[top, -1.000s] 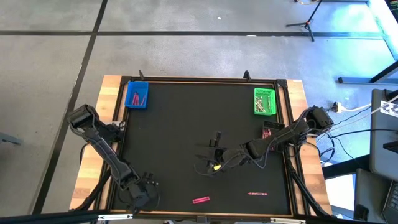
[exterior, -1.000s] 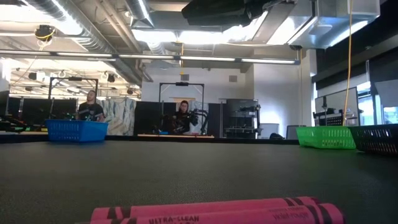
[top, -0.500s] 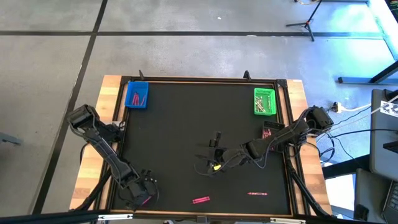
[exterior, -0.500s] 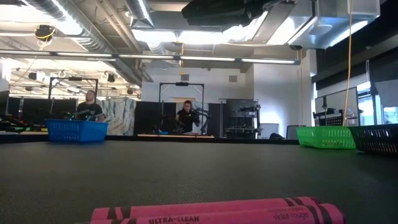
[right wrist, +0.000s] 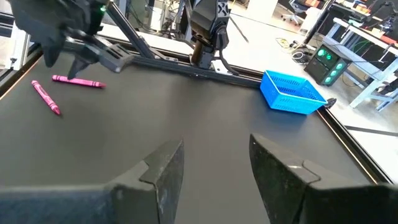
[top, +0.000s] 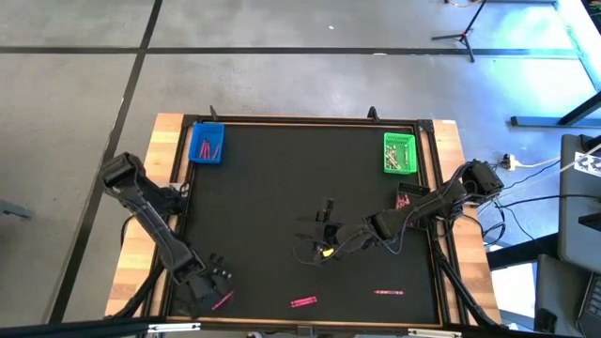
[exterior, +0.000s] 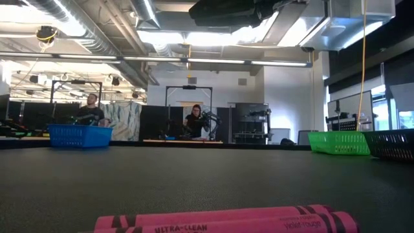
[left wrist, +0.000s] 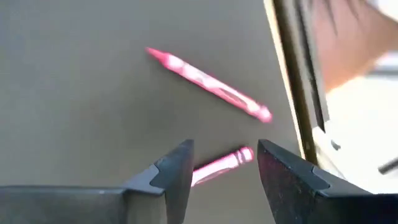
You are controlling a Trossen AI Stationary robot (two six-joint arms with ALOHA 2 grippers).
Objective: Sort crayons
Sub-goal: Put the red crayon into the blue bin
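Note:
Pink crayons lie on the black mat. One crayon point(top: 223, 300) lies at the near left. Another crayon point(top: 303, 302) and a third crayon point(top: 388, 293) lie along the near edge. My left gripper point(top: 216, 282) hangs open just above the near-left crayon point(left wrist: 221, 165), which shows on the mat between its fingers, untouched. A second crayon point(left wrist: 208, 84) lies beyond. My right gripper point(top: 324, 235) waits open over the mat's middle, with nothing between its fingers point(right wrist: 214, 162). The blue tray point(top: 207, 143) and the green tray point(top: 399, 153) stand at the far corners.
The mat has a raised dark rim point(top: 437, 216) inside a wooden table top. A small yellow thing point(top: 326, 252) shows beside the right gripper. In the low view, pink crayons point(exterior: 220, 220) lie close to the camera. People stand in the room far behind the table.
My left gripper has risen and drawn back a little toward the table's far-left, tipping its wrist. This uncovered the pink crayon, which was hidden under it and now lies on the mat. The right arm kept still.

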